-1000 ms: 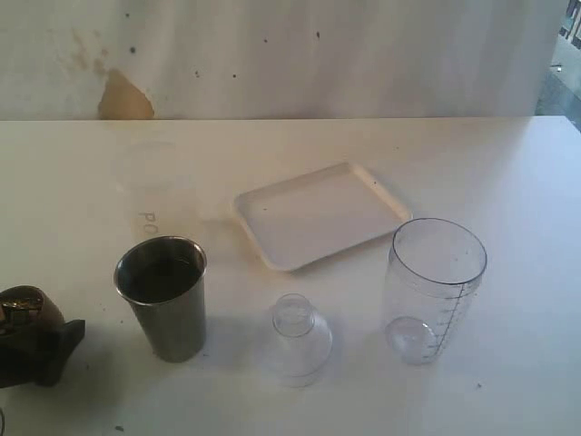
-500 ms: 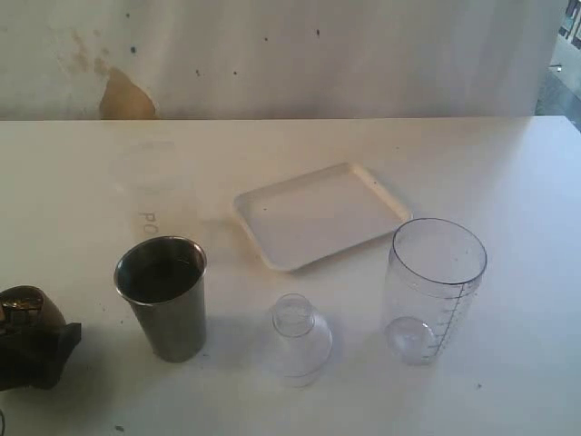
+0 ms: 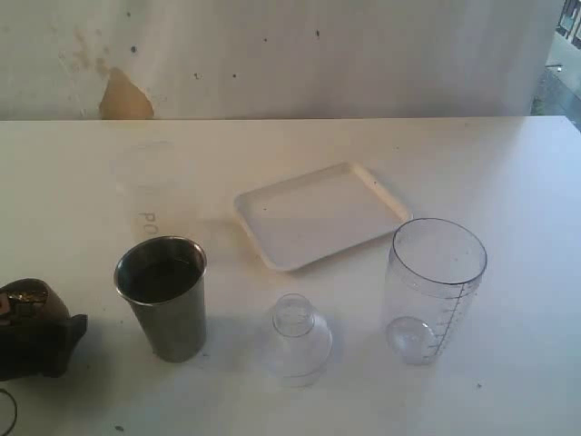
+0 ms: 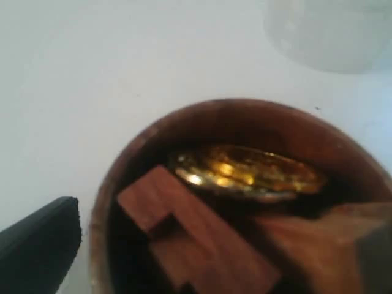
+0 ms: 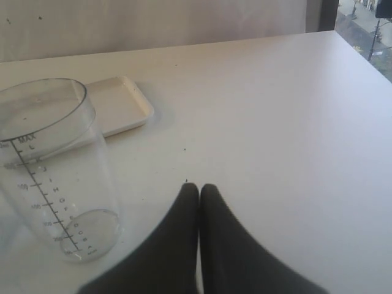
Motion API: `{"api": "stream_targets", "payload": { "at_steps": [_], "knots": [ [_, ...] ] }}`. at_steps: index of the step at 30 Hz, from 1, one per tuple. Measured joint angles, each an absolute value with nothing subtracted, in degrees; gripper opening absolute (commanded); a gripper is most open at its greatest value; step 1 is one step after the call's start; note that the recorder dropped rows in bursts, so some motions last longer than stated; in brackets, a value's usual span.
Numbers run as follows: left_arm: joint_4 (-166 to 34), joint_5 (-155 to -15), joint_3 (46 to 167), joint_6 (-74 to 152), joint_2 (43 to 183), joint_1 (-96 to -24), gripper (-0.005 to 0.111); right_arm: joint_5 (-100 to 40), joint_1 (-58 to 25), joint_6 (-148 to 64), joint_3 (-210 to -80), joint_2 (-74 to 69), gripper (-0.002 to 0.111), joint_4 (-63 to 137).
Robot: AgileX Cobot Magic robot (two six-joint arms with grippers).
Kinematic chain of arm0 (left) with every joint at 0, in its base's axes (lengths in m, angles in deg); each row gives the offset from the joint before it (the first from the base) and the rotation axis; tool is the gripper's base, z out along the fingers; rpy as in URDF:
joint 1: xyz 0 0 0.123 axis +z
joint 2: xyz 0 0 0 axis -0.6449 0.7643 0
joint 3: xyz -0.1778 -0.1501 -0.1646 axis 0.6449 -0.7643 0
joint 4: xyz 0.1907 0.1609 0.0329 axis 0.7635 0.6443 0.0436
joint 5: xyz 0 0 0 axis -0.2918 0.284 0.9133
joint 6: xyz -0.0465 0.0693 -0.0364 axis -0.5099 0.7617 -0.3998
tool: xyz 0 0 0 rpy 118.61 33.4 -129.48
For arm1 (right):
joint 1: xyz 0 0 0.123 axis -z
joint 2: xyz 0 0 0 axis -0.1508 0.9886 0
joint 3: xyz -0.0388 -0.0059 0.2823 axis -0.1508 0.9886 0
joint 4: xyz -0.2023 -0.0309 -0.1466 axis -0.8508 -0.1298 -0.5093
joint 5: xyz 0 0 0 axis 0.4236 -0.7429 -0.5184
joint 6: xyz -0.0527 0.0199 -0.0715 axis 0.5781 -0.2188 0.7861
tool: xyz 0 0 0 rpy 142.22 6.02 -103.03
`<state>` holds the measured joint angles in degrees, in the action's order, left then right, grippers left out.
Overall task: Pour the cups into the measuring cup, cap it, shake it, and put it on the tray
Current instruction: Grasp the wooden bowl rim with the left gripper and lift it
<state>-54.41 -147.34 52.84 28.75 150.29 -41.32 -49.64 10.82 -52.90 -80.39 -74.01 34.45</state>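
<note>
The clear measuring cup (image 3: pixel 434 289) stands upright near the white tray (image 3: pixel 320 213), the steel tumbler (image 3: pixel 163 295) upright beside the faint frosted cup (image 3: pixel 145 186), the brown cup (image 4: pixel 245 202) holding wooden pieces and gold foil.

Brown cup (image 4: pixel 245 202), gold glint inside, maybe foil; steel tumbler (image 3: pixel 164 295); white tray (image 3: pixel 320 215); clear measuring cup (image 3: pixel 432 289), dark marks.

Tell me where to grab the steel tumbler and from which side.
Grip the steel tumbler across its upper wall, just below the rim: it stands upright and widens upward. Come from its left, probably, where the left gripper is; the clear domed lid stands to its right.
</note>
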Motion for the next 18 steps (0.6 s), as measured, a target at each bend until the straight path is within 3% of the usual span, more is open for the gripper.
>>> {"api": "stream_targets", "payload": {
  "at_steps": [12, 13, 18],
  "knots": [
    [-49.34, -143.43, 55.46, 26.30, 150.38, -41.32, 0.101, -49.64, 10.82, -52.90, -80.39, -74.01, 0.000, 34.45],
    [-49.34, -143.43, 55.46, 26.30, 150.38, -41.32, 0.095, -49.64, 10.82, -52.90, -80.39, -74.01, 0.000, 34.45],
    [-48.85, -143.88, 55.50, 26.29, 150.38, -41.32, 0.032, -49.64, 10.82, -52.90, -80.39, -74.01, 0.000, 34.45]
  ]
}}
